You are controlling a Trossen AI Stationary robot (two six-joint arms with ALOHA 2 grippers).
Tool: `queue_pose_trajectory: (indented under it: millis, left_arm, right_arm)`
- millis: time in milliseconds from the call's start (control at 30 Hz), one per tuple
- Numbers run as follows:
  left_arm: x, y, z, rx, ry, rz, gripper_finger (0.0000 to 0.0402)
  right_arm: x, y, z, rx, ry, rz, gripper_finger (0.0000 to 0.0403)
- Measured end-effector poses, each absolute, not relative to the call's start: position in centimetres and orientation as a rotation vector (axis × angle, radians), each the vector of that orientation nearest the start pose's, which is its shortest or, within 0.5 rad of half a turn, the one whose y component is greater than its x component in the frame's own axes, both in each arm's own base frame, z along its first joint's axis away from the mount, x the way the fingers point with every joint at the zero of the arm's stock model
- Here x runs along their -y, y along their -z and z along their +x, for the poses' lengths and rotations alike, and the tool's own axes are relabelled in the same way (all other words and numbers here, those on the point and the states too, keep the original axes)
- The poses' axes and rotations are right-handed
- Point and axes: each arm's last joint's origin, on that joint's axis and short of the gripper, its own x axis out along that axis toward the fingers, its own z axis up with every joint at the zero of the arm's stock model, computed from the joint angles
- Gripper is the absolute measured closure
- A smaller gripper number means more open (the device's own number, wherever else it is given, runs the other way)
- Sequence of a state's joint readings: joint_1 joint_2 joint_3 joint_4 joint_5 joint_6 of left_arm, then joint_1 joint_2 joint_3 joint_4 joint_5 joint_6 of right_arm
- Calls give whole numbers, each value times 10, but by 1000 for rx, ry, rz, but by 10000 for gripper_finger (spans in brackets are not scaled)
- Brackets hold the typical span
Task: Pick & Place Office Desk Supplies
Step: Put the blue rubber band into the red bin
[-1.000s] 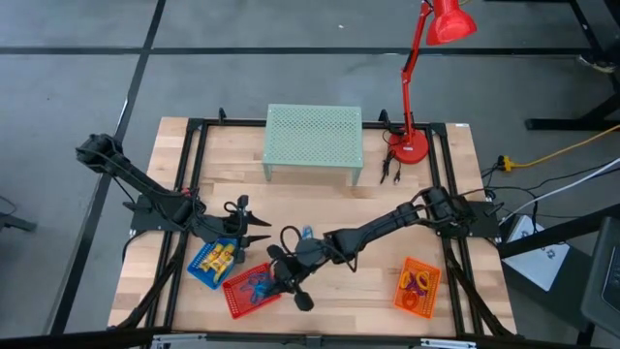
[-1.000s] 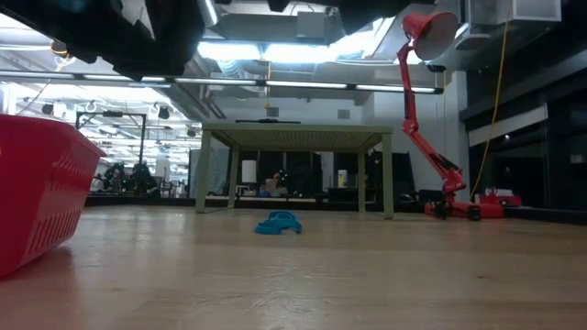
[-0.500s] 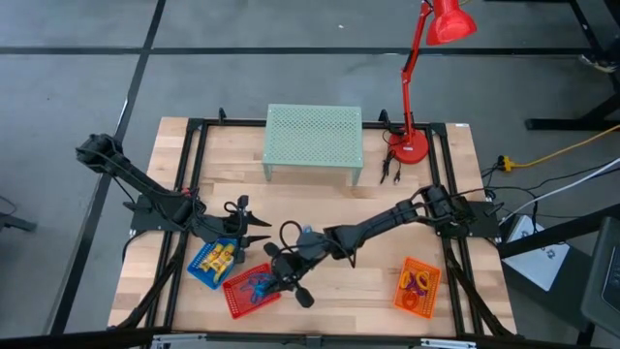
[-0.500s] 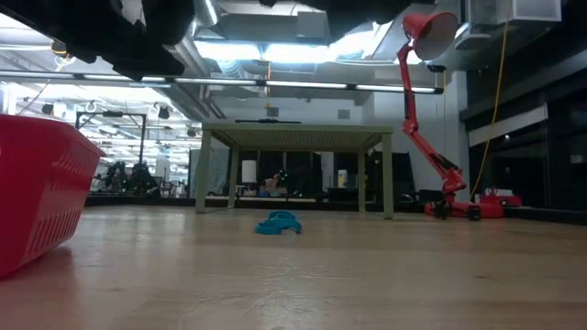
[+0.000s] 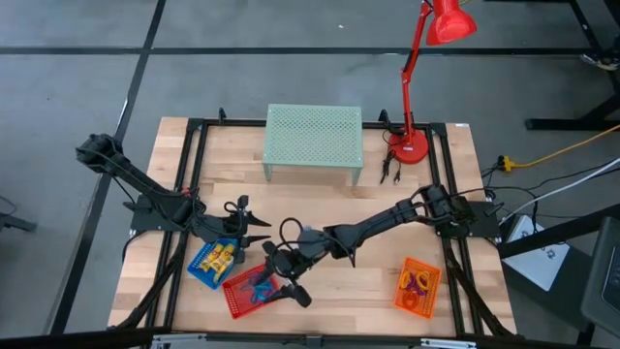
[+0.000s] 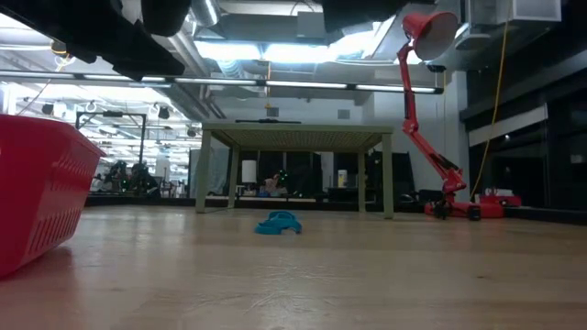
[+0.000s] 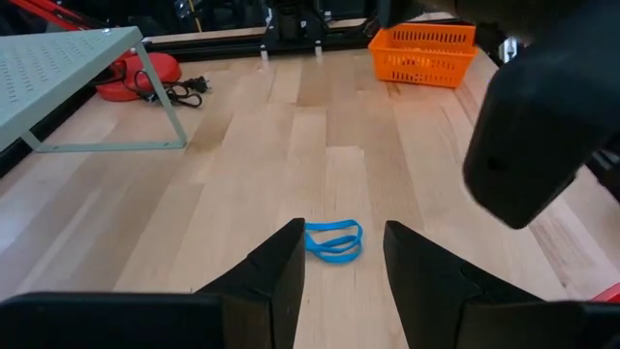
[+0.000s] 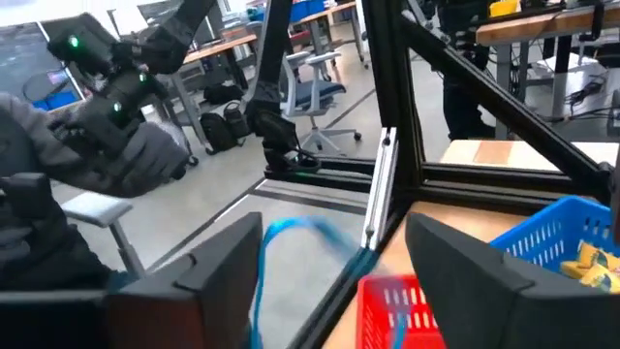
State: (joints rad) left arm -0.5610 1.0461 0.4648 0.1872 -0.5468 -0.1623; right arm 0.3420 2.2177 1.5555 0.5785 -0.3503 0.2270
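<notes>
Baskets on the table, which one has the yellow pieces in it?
The blue basket, at the left beside the red basket. The orange basket sits apart on the right and holds rings.

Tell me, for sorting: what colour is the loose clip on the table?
Blue clip, clearest in the left wrist view.

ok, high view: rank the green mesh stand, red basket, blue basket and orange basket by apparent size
1. Green mesh stand, clearly largest.
2. Red basket, partly covered by the right gripper.
3. Orange basket and blue basket: too close to rank; the blue one is partly hidden.
</notes>
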Motion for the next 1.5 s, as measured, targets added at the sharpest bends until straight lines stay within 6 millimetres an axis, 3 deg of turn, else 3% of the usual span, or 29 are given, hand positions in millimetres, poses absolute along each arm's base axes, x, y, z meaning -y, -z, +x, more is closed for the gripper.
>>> queue_pose_trajectory:
  millis: [133,333,667,833,1033,1200,1500]
  left_arm:
    - [99,-212,187,-334,-13,53,263]
    - [99,-213,187,-330,-19,51,263]
    - [99,-212,186,-337,-21,51,263]
    - [99,-212,186,-337,-21,38,263]
    - [100,-211,186,-345,1,24,263]
    - [97,-202,190,-406,-34,-14,263]
    - [94,-170,234,-387,28,-63,263]
  right_arm:
    - [-180,-217,477,-168,-664,231,136]
    - [-179,-237,486,-193,-525,196,148]
    - [-179,-231,486,-286,-499,162,176]
    - [-187,-239,478,-291,-514,120,178]
    - [-196,-248,445,-549,-294,-56,178]
    - [-206,-250,412,-578,-145,-116,178]
    - [-189,-221,311,-503,200,56,178]
